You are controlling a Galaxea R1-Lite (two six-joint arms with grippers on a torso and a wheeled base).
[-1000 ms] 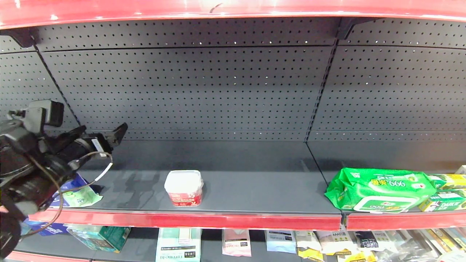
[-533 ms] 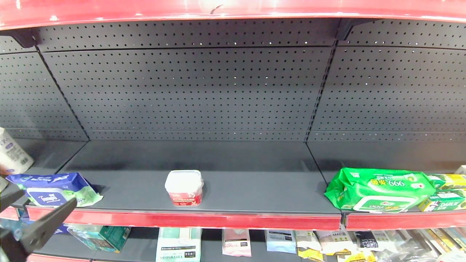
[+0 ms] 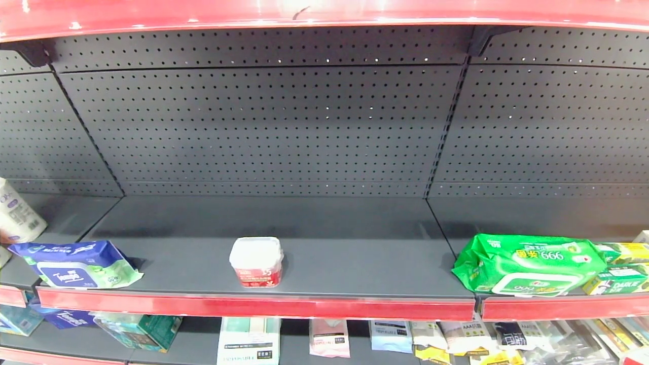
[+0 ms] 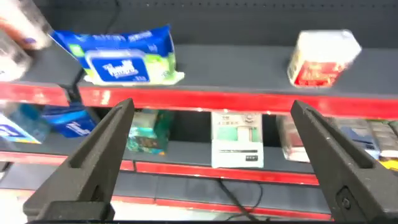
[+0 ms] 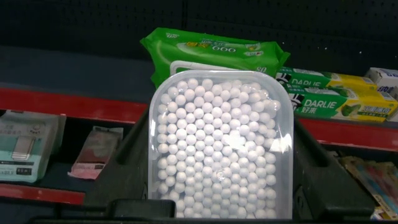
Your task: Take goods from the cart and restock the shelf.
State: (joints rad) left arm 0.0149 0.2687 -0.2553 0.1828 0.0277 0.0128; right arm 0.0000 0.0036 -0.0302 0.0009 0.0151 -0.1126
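Grey metal makes up the shelf (image 3: 324, 218), and much of it is bare. In the head view, a blue pack (image 3: 76, 263) of wipes lies at the left end of the front edge. A small tub (image 3: 256, 261) with a red label stands near the middle of that edge. A green pack (image 3: 527, 263) of wipes lies toward the right end, with green and yellow boxes (image 3: 616, 279) just beside it. They all sit close to the front, I think so that shoppers can see and reach them.

In the left wrist view, the left gripper (image 4: 211, 106) faces the shelf. Its jaws are wide apart and nothing is between them, so it looks free to fetch more goods.

In the right wrist view, the right gripper (image 5: 222, 124) squeezes a clear box (image 5: 221, 162) full of little white balls, maybe cotton buds. The jaws press on its two sides, which should keep it from slipping. The clear box is in front of the shelf, facing the green pack, and is not yet put down. The bare part between the small tub and the green pack looks like a good place for it.
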